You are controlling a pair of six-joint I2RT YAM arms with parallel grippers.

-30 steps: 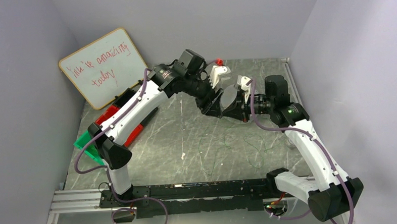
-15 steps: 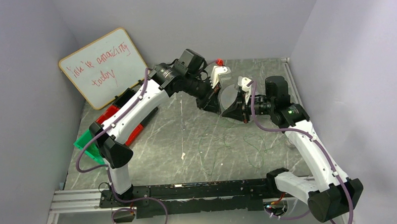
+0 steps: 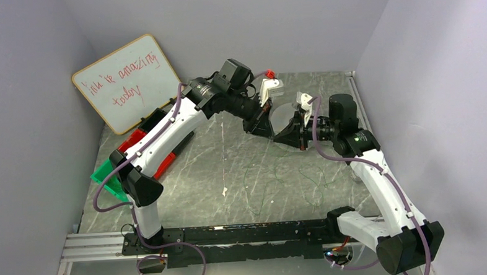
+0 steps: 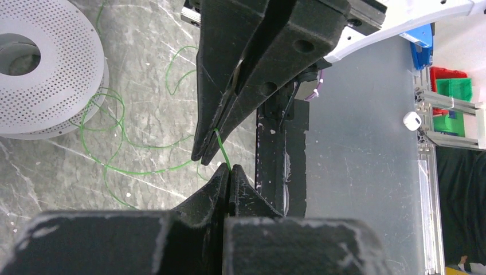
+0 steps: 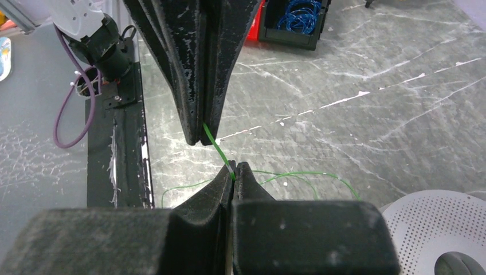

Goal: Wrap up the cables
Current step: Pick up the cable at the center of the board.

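Note:
The cables are one hair-thin green wire. A short taut piece (image 4: 220, 150) runs between my two grippers, which meet tip to tip above the table's middle. In the left wrist view my left gripper (image 4: 229, 169) is shut on the wire, and the right one comes in from above. In the right wrist view my right gripper (image 5: 233, 168) is shut on the same wire (image 5: 216, 148). Loose loops (image 4: 114, 143) trail over the marble table beside a white perforated spool (image 4: 40, 63). From the top camera, left gripper (image 3: 270, 132) and right gripper (image 3: 278, 138) nearly touch.
A whiteboard (image 3: 127, 80) leans at the back left, with red (image 3: 143, 139) and green (image 3: 105, 179) bins below it. A black bin of blue wire coils (image 5: 298, 14) shows in the right wrist view. The black base rail (image 3: 233, 234) runs along the near edge.
My left gripper has shut on the green wire just ahead of the right gripper's tips. The right arm has barely moved, still shut.

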